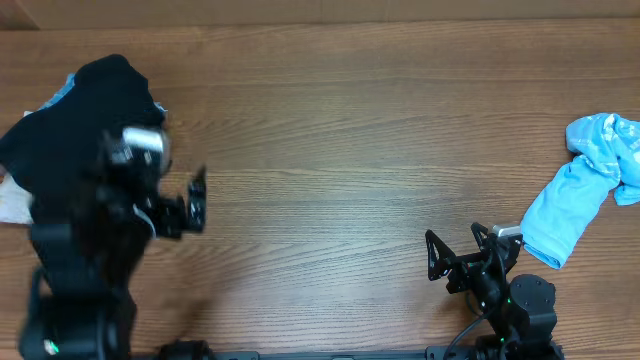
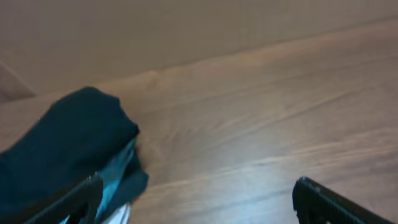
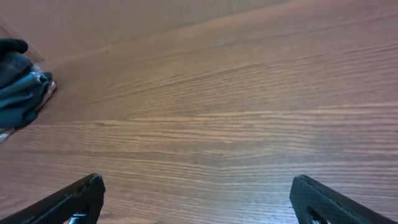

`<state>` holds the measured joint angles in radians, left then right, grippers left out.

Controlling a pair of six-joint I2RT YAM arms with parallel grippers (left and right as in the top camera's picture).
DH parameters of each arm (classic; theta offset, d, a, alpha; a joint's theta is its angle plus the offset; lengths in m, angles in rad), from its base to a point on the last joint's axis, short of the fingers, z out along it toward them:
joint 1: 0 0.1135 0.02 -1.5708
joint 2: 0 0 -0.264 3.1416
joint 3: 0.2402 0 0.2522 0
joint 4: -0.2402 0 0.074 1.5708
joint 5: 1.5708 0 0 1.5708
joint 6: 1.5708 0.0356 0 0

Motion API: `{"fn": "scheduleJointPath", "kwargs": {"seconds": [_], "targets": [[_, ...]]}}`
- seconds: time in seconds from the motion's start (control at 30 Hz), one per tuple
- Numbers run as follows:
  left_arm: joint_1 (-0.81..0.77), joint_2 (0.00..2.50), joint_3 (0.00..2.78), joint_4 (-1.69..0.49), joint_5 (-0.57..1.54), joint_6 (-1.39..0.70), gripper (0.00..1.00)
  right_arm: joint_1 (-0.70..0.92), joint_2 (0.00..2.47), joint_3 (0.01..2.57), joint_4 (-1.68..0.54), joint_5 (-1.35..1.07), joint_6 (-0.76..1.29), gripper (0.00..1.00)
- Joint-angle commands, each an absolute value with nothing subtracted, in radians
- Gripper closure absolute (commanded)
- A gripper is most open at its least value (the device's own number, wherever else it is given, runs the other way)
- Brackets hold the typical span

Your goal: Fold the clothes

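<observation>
While left gripper (image 1: 186,207) and right gripper (image 1: 456,252) gape empty, the crumpled black fabric T-shirt (image 1: 95,105) lies heaped at the wooden table's (image 1: 330,130) far left.
Limp, light cloth, so pinch a loose outer edge; pale blue fabric (image 2: 117,177) seems tucked beneath it.

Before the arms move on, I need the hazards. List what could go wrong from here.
The black garment lies bunched over lighter fabric at the left, so the open left gripper might grab several layers together. The light blue garment reaches the overhead view's right edge; a careless tug may take it out of sight.
</observation>
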<state>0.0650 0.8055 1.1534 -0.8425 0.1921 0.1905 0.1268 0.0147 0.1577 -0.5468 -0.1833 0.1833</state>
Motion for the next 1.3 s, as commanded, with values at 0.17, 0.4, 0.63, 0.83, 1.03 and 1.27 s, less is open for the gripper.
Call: {"fn": "scheduleJointPath", "kwargs": {"seconds": [0.17, 0.4, 0.63, 0.83, 1.03, 1.27], "targets": [[0.065, 0.324, 0.541, -0.636, 0.264, 0.186, 0.0, 0.129, 0.003, 0.15, -0.547, -0.187, 0.186, 0.0], [0.065, 0.057, 0.265, -0.567, 0.29, 0.185, 0.0, 0.129, 0.003, 0.15, -0.547, -0.187, 0.186, 0.0], [0.065, 0.003, 0.15, -0.507, 0.289, 0.183, 0.0, 0.129, 0.003, 0.15, -0.547, -0.187, 0.186, 0.0], [0.065, 0.005, 0.138, -0.489, 0.262, 0.183, 0.0, 0.129, 0.003, 0.15, -0.547, -0.187, 0.186, 0.0], [0.065, 0.006, 0.138, -0.489, 0.262, 0.183, 0.0, 0.129, 0.003, 0.15, -0.547, -0.187, 0.186, 0.0], [0.062, 0.006, 0.138, -0.489, 0.262, 0.183, 0.0, 0.129, 0.003, 0.15, -0.547, -0.187, 0.186, 0.0]]}}
